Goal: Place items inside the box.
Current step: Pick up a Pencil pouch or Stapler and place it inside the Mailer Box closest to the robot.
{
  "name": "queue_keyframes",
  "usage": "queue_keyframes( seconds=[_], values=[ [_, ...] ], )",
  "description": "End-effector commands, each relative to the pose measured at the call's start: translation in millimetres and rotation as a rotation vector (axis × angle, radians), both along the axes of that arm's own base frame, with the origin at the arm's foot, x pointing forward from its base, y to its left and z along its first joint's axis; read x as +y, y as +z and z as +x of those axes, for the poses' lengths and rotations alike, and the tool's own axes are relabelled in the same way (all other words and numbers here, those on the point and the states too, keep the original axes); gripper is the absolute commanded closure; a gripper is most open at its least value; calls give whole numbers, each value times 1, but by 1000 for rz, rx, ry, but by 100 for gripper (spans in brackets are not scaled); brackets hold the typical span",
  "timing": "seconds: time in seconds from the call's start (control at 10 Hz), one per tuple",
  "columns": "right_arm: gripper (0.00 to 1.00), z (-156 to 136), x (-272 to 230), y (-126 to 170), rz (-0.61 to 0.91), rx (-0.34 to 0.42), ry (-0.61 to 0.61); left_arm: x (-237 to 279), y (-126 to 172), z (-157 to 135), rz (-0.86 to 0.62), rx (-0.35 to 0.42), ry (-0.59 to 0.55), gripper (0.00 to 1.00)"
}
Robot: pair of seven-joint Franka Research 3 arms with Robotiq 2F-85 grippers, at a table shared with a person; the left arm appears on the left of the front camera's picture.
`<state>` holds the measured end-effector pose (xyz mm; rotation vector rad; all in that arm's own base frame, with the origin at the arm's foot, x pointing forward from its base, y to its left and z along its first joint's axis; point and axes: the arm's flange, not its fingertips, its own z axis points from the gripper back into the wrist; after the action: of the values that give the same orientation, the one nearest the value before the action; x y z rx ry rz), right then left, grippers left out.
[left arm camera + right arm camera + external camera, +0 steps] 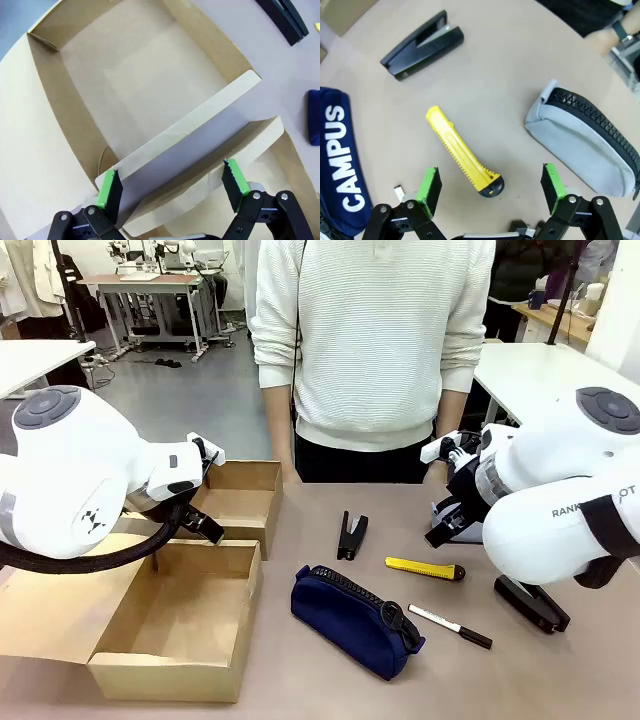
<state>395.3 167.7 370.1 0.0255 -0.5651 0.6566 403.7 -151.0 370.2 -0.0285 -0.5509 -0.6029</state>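
The box lies open at the near left with its flap lid folded out to the left. My left gripper hangs open over the seam between it and a smaller box; in the left wrist view the gripper straddles a cardboard wall without touching it. On the table lie a navy pouch, a yellow utility knife, a marker and two black staplers. My right gripper hovers open above the knife.
A grey zip pouch lies on the table beside the knife, under my right arm. A person in a white sweater stands at the far edge, one hand near the table. The navy pouch reads CAMPUS.
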Motion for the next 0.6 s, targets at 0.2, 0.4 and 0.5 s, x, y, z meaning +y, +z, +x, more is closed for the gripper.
queue_keyframes(
  seconds=[0.2, 0.4, 0.5],
  values=[
    [0, 0, 0, 0, 0, 0, 0, 0, 0, 0, 0, 0, 0, 0],
    [0, 0, 0, 0, 0, 0, 0, 0, 0, 0, 0, 0, 0, 0],
    [0, 0, 0, 0, 0, 0, 0, 0, 0, 0, 0, 0, 0, 0]
  ],
)
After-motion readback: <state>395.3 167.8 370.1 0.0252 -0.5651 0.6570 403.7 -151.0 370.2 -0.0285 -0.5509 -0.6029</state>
